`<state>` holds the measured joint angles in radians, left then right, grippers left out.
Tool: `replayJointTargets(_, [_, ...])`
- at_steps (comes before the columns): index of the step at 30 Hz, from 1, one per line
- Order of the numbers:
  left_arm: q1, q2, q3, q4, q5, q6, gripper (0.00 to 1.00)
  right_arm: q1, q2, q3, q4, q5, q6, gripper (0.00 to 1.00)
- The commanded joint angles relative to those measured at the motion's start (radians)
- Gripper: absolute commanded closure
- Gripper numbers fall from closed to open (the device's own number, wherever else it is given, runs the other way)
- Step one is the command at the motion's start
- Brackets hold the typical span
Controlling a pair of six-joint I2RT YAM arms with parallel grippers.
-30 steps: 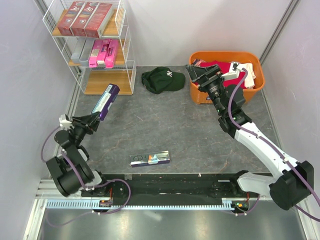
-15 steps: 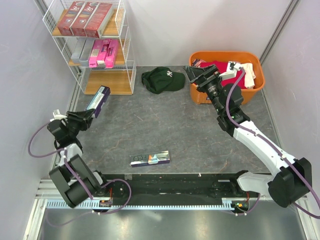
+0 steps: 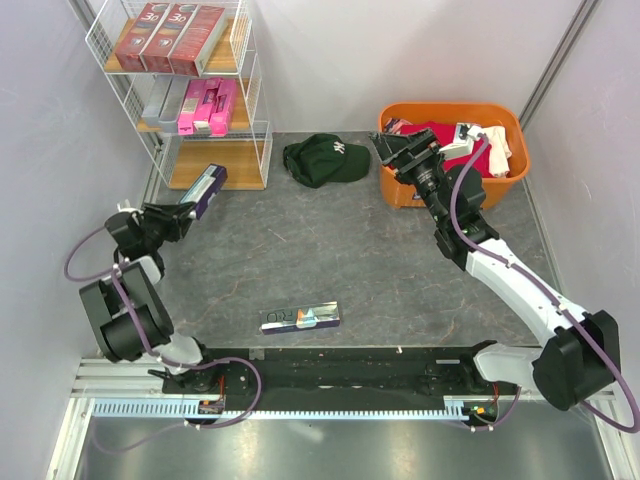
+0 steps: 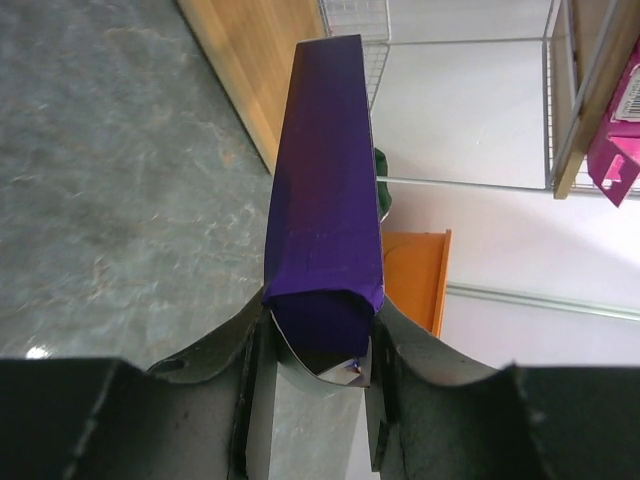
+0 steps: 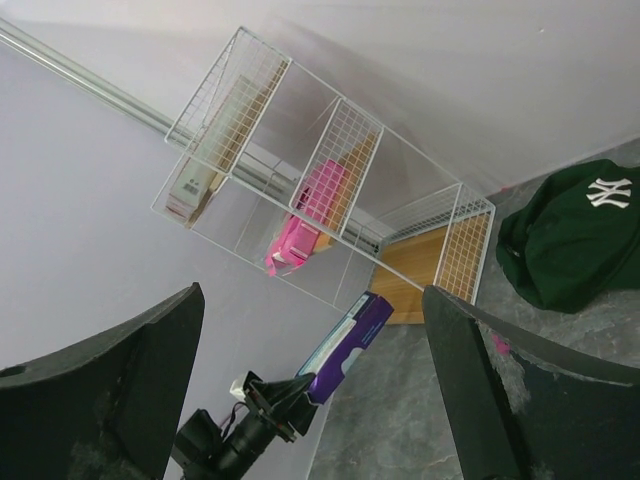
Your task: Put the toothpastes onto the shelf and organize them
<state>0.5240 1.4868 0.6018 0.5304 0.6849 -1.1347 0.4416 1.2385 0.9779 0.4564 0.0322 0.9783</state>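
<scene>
Purple toothpaste box (image 3: 207, 190) up at the shelf (image 3: 220, 165), pinched in the left fingers (image 3: 175, 215).

Clamped on the box's near end with the left fingers, one pad on each long side, box lifted off the surface (image 3: 350, 250) and tilted, far end close by the front corner of the lowest board; cannot tell whether touching it. Over on the other side, right fingers (image 3: 390, 148) spread wide and gripping nothing, hanging above the left rim of the orange tub (image 3: 452, 112). Already on the shelf: dark red boxes (image 3: 168, 38) side by side on the top board, grey boxes (image 3: 160, 100) and hot pink boxes (image 3: 208, 105) on the middle one. Out on the surface near the arm bases, lying flat and alone, a holographic box (image 3: 300, 319). Between shelf and tub, a dark green cap (image 3: 325, 160).
</scene>
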Motion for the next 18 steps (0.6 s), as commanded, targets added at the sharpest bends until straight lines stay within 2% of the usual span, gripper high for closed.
replayJointTargets(1, [-0.073, 0.09, 0.078, 0.105, -0.1, -0.045, 0.86, -0.018, 0.007, -0.01, 0.042, -0.029, 0.014, 0.02])
replayJointTargets(7, [-0.166, 0.228, 0.099, 0.235, -0.301, -0.132, 0.86, -0.047, 0.004, -0.01, 0.034, -0.029, 0.005, 0.02])
replayJointTargets(12, [-0.24, 0.314, 0.165, 0.27, -0.45, -0.171, 0.86, -0.049, 0.004, -0.016, 0.028, -0.029, -0.001, 0.02])
replayJointTargets(18, [-0.269, 0.487, 0.3, 0.267, -0.479, -0.249, 0.85, -0.049, 0.012, -0.044, 0.027, -0.031, 0.008, 0.02])
